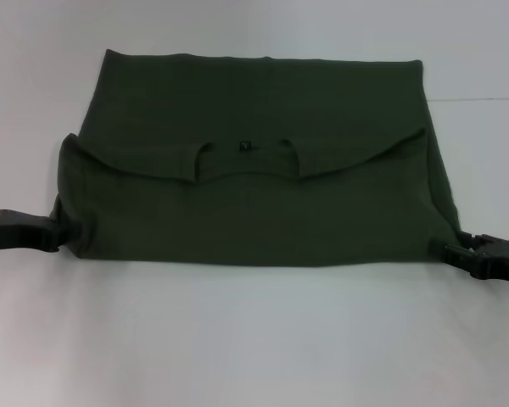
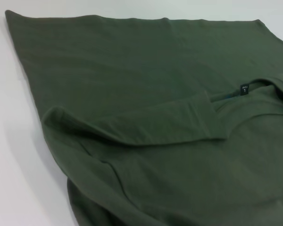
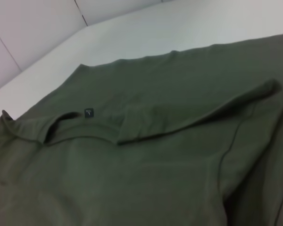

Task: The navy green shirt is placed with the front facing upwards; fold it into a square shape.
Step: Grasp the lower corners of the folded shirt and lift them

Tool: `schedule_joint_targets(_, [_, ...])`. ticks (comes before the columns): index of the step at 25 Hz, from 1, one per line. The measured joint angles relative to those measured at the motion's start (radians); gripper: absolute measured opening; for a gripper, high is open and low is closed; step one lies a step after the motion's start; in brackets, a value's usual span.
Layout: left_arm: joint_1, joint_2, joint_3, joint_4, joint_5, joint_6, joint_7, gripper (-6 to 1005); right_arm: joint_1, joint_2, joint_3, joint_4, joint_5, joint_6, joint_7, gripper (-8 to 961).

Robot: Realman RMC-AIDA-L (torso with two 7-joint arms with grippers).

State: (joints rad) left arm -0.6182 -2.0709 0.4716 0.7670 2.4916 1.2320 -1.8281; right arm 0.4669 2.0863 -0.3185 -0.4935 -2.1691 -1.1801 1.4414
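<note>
A plain white desk (image 1: pixel 254 339) fills nearly the whole head view, its matte surface bare along the near side and at the far corners. A thin dark seam line (image 1: pixel 479 99) runs across the desk surface at the far right. In the right wrist view, the desk (image 3: pixel 132 37) meets pale wall panels (image 3: pixel 33 28) behind it, and 2 dark vertical joints separate 3 of those panels. In the left wrist view the same white desk (image 2: pixel 19 179) shows as a bare strip, faintly shaded near the cloth's edge.
</note>
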Motion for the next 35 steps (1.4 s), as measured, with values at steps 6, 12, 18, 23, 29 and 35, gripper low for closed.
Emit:
schedule_joint_targets(6, [-0.002, 0.0, 0.0, 0.0, -0.003, 0.0, 0.0, 46, -0.002, 0.0, -0.003, -0.007, 0.005, 0.0, -0.009, 573])
schedule_joint_targets(12, [-0.004, 0.0, -0.001, -0.001, -0.004, 0.0, 0.0, 47, -0.005, -0.001, 0.001, -0.013, 0.007, -0.004, -0.013, 227])
schedule_joint_targets(18, [0.001, 0.0, -0.005, 0.002, -0.011, 0.008, 0.007, 47, -0.027, -0.001, 0.009, -0.038, 0.028, -0.051, -0.037, 110])
schedule_joint_targets(23, [0.019, 0.0, -0.014, 0.009, -0.02, 0.037, 0.055, 48, -0.075, -0.003, 0.011, -0.051, 0.068, -0.127, -0.094, 45])
schedule_joint_targets(29, [0.052, 0.0, -0.028, 0.017, -0.06, 0.093, 0.155, 48, -0.117, 0.0, 0.034, -0.052, 0.075, -0.176, -0.141, 32])
schedule_joint_targets(35, [0.083, 0.0, -0.035, 0.045, -0.058, 0.188, 0.173, 49, -0.136, 0.0, 0.035, -0.051, 0.072, -0.233, -0.168, 31])
